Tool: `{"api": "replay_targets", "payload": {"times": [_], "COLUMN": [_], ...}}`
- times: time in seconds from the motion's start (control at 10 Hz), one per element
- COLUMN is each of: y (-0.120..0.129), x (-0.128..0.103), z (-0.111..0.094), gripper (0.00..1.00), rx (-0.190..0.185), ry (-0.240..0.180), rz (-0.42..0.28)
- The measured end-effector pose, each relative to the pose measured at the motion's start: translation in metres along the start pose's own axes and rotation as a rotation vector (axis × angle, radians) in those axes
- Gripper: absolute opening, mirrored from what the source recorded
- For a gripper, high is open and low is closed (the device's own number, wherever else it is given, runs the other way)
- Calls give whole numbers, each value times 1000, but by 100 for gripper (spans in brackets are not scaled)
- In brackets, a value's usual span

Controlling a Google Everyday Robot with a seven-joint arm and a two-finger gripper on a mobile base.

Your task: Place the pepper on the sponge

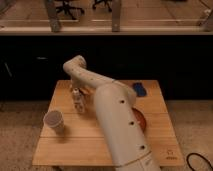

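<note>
My gripper (76, 93) hangs at the end of the white arm, low over the back left of the wooden table (90, 145). It is right behind a pale upright shaker bottle (78, 103). The sponge (140, 90), a flat blue pad, lies at the table's back right, well apart from the gripper. I cannot make out the pepper; it is hidden around the gripper or behind the arm.
A paper cup (53, 121) stands at the left front of the table. An orange bowl (140, 120) sits at the right, partly covered by the arm's thick link. A dark counter front runs behind the table, and a cable lies on the floor at the lower right.
</note>
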Motion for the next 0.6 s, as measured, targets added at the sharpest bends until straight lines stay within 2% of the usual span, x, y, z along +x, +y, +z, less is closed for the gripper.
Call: {"api": "replay_targets", "payload": {"times": [0.5,0.6], "y": [0,0], "x": [1,0], "z": [0,-1], "gripper": [4,0], "rx": [10,13], "ry": [0,-2], "rz": [-3,-3]}}
